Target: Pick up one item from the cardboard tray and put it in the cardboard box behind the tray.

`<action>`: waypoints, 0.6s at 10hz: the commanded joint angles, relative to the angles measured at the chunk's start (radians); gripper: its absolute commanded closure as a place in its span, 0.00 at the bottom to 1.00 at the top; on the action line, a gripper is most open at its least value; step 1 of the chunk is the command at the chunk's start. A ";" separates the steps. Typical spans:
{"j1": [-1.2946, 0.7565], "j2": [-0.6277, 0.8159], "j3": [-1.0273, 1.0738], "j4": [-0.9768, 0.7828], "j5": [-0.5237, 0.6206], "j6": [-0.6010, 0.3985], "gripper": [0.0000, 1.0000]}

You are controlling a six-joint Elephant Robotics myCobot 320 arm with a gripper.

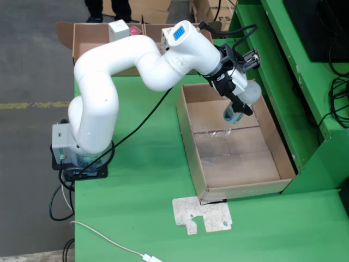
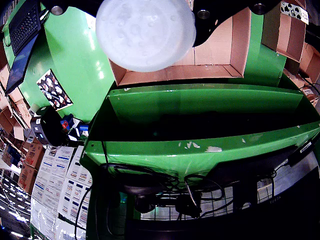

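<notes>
One clear plastic bottle (image 1: 235,113) clamped in the black fingers (image 1: 240,105) above the cardboard tray (image 1: 238,164).
Lift straight, clearing the tray wall, before swinging toward the cardboard box (image 1: 90,37).

- The bottle's (image 1: 238,105) label is too blurred to read in the fixed view; the hand's (image 1: 238,103) black fingers cover part of its body.
- In the hand-mounted view the bottle's pale base (image 2: 145,31) is cropped by the top edge and hides part of the cardboard tray (image 2: 220,60).
- The person (image 1: 108,9) standing beyond the cardboard box (image 1: 87,37) is cropped at the legs.
</notes>
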 commanded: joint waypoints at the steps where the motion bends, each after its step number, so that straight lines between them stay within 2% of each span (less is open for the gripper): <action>1: -0.049 -0.046 0.189 -0.060 0.002 -0.010 1.00; 2: -0.049 -0.046 0.189 -0.060 0.002 -0.010 1.00; 3: -0.064 -0.122 0.309 -0.096 0.011 -0.016 1.00; 5: -0.069 -0.147 0.366 -0.124 0.011 -0.018 1.00; 6: -0.080 -0.268 0.629 -0.256 0.014 -0.029 1.00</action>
